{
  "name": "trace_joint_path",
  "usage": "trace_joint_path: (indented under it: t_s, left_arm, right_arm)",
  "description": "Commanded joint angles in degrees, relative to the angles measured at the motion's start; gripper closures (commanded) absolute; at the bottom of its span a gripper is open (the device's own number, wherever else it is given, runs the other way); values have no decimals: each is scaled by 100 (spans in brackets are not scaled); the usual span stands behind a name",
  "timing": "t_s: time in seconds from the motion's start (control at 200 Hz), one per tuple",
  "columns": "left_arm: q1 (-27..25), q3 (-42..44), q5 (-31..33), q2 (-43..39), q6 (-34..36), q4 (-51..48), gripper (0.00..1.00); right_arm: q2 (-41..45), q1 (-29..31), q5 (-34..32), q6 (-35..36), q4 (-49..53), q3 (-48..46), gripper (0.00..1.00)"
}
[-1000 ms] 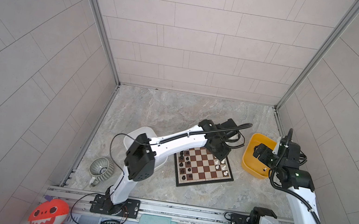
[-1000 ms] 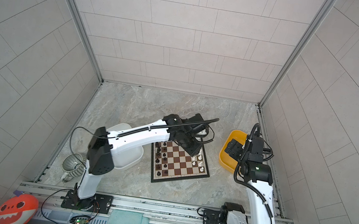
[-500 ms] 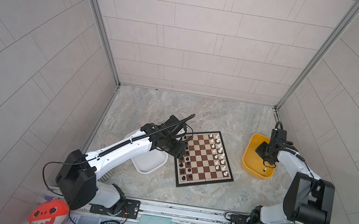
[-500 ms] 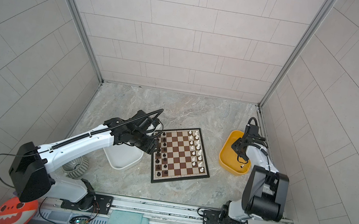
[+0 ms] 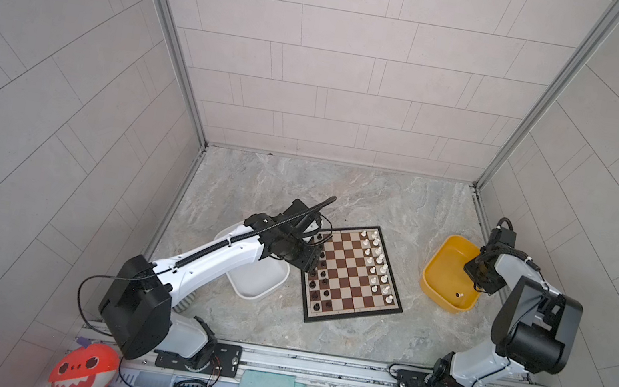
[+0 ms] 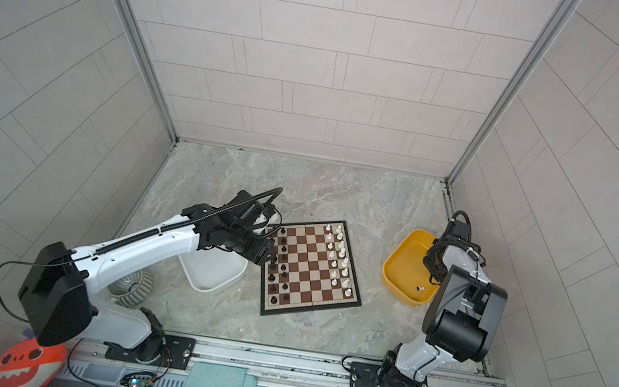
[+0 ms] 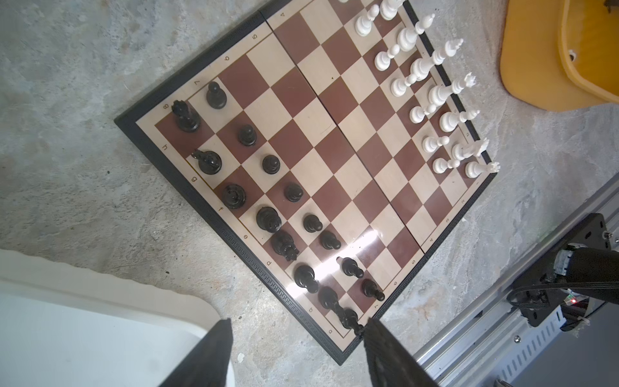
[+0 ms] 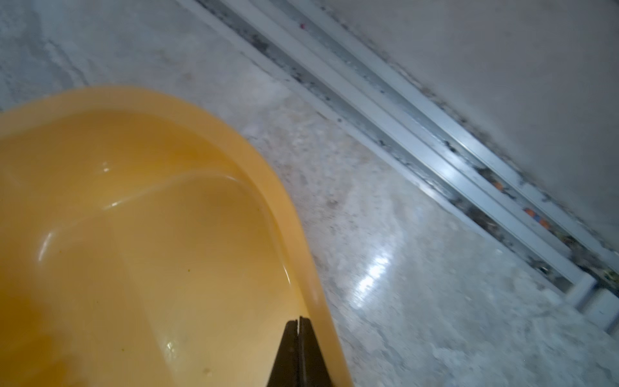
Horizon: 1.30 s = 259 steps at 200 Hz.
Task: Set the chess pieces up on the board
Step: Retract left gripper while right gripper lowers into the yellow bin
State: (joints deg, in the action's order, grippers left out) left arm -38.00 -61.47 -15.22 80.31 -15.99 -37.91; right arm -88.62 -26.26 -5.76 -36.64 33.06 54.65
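One small white chess piece is alone in the yellow tub, at the right of a top view. The other chess pieces stand on the board in the middle, black ones along its left side and white ones along its right.

The right gripper hangs over the tub. Its jaws are shut tight with nothing between them. The white piece sits just down and left of its tips, very near. It is too small to tell if it stands or lies flat.

The left gripper is open and holds nothing. It is by the board's left edge, well apart from the tub. So the right arm is nearer, and it would need to open first.
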Motion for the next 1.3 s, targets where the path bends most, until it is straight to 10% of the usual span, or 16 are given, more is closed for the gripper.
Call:
trace_joint_path:
  t_s: [0.0, 0.535, 0.931, 1.291]
  left_arm:
    - [38, -84, -60, 58, 43, 24, 31]
    - [215, -106, -465, 238, 78, 96, 31]
    - [311, -84, -550, 271, 78, 128, 31]
    - [341, -82, -768, 375, 52, 188, 31]
  right_arm:
    - [607, -121, -198, -26, 289, -314, 100]
    - [-333, 2066, 1998, -237, -557, 8, 83]
    - [-2406, 1739, 2181, -858, -1428, 2407, 59]
    - [-1099, 901, 1135, -114, 76, 1582, 67]
